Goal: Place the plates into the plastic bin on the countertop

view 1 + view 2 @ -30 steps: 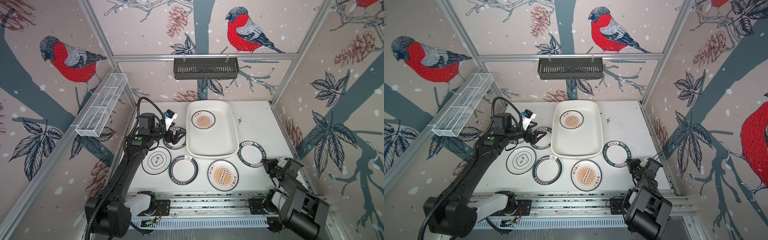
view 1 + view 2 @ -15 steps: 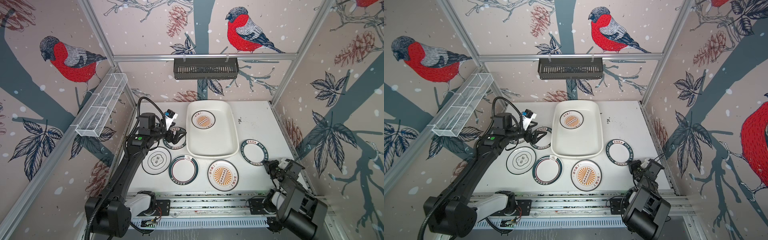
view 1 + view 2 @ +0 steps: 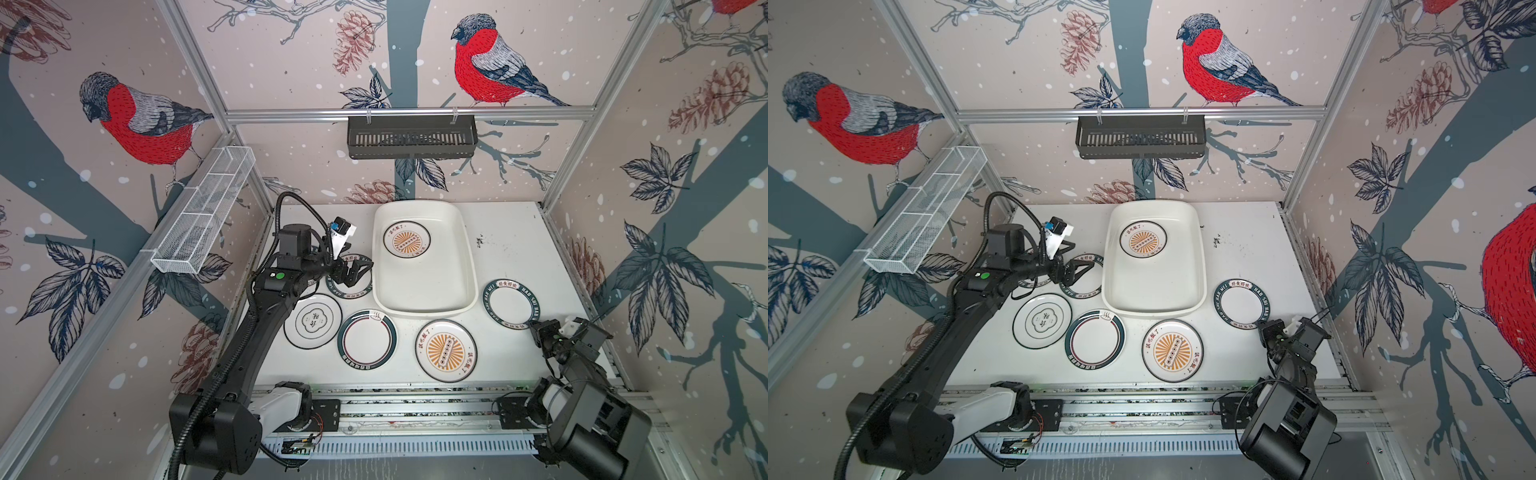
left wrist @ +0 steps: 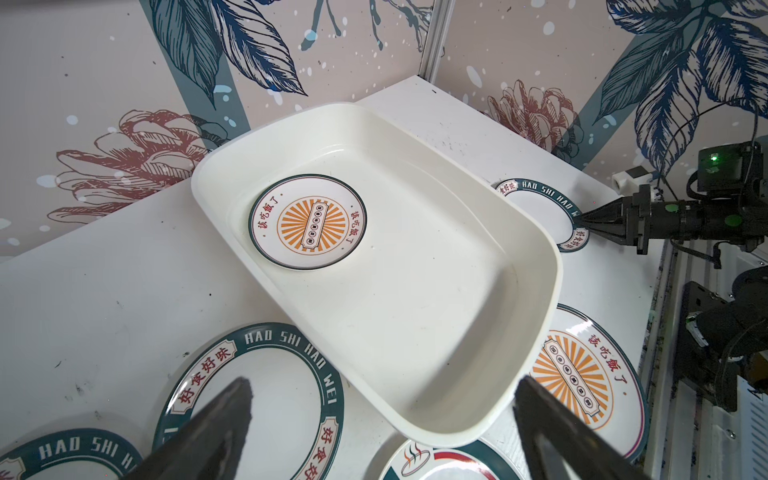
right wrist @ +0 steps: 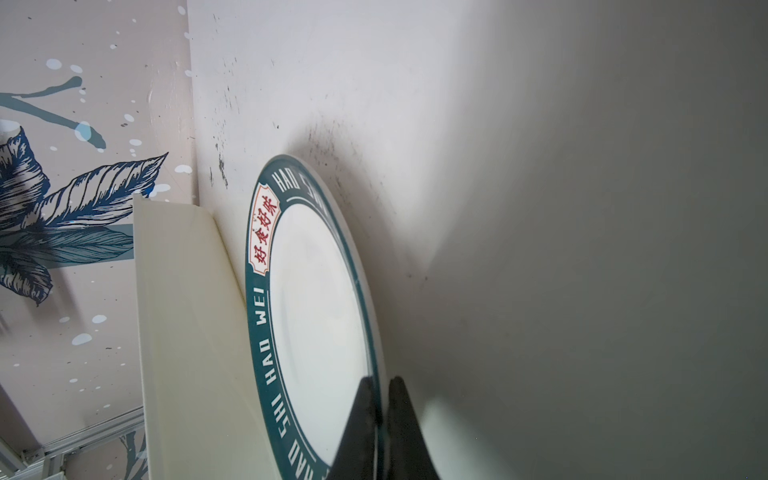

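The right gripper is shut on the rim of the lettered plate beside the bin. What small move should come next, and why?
Probably a short lift: the right gripper pinches the rim of the lettered plate, which is held tilted just off the countertop, below the rim of the plastic bin.

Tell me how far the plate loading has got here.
Done: one sunburst plate lies in the plastic bin. In hand: the right gripper pinches the rim of the lettered plate beside the bin; the left gripper hangs open. Left: five other plates on the countertop.
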You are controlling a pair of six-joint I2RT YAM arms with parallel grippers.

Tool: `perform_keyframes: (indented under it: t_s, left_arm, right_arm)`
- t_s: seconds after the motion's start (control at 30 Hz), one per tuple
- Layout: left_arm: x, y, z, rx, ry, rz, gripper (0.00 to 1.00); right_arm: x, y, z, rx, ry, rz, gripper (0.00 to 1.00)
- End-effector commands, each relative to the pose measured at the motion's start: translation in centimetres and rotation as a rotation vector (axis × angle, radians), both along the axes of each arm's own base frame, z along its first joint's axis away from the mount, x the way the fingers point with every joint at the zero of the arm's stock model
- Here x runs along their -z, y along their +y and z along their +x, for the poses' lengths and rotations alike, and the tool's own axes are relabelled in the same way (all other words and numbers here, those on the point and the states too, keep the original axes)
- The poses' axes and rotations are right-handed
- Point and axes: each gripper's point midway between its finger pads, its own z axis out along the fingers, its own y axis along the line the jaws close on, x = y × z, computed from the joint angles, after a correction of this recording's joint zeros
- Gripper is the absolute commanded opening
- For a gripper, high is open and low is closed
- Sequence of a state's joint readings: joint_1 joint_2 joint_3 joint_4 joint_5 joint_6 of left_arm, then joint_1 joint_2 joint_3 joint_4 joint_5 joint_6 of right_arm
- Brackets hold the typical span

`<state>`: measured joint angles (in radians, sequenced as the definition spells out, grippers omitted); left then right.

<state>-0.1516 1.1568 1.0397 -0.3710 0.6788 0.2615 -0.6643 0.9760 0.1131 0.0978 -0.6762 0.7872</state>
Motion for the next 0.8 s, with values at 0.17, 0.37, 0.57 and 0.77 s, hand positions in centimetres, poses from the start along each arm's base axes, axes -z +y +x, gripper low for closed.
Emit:
perform_keyframes:
  t_s: [0.17,0.37,0.57,0.77]
  left_arm:
    - [-0.4,0.0,0.2,0.003,-0.029,0.013,0.98]
    - [-0.6,0.0,0.3,0.002,-0.027,0.011,0.97]
    - [-0.6,0.0,0.4,0.0,-0.028,0.013,0.97]
    - [-0.6,0.1,0.4,-0.002,-0.027,0.017,0.98]
  right_arm:
    - [-0.5,-0.8,0.2,0.046,0.019,0.009,0.02]
    - [-1.7,-1.1,1.0,0.046,-0.015,0.006,0.02]
    - [-2.9,-1.4,1.6,0.041,-0.047,0.0,0.01]
    - [-4.3,-1.8,2.2,0.049,-0.079,-0.005,0.01]
